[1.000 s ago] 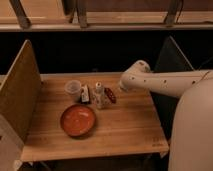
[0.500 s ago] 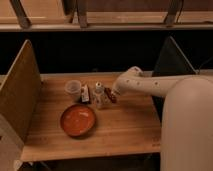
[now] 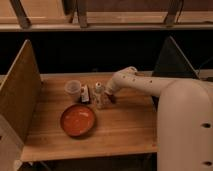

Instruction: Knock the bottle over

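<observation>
The bottle is small, pale and slim with a white cap. It stands upright on the wooden table, right of a short dark container with a white label and a translucent white cup. My gripper is at the end of the white arm, low over the table and right beside the bottle on its right, touching or nearly touching it.
An orange-red bowl sits in front of the bottle. A wooden side panel stands at the table's left, and a dark panel at the right. My white body fills the lower right.
The arm has reached further left across the table, bringing the gripper from the right up against the bottle. The bottle still stands upright.
</observation>
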You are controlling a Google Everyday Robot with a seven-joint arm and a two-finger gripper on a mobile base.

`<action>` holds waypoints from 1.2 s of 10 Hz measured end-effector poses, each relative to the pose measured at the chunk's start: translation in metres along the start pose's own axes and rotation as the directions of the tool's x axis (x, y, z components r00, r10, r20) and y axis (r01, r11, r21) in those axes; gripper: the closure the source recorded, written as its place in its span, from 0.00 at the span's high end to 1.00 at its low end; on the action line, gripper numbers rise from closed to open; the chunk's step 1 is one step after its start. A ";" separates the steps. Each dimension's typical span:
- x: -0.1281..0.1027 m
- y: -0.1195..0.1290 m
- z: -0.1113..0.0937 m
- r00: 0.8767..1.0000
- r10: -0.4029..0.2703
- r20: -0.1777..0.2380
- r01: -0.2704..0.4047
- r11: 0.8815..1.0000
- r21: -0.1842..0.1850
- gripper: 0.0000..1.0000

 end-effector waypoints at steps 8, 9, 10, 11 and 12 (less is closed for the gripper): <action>0.055 -0.060 -0.038 0.990 -0.072 -0.120 0.086 0.990 0.111 0.00; 0.040 -0.053 -0.048 0.994 -0.076 -0.072 0.082 0.994 0.078 0.00; 0.021 -0.041 -0.062 0.997 -0.071 -0.013 0.071 0.997 0.030 0.00; 0.003 -0.027 -0.075 0.998 -0.057 0.040 0.058 0.998 -0.017 0.00; -0.020 -0.008 -0.095 0.994 -0.025 0.107 0.034 0.996 -0.082 0.00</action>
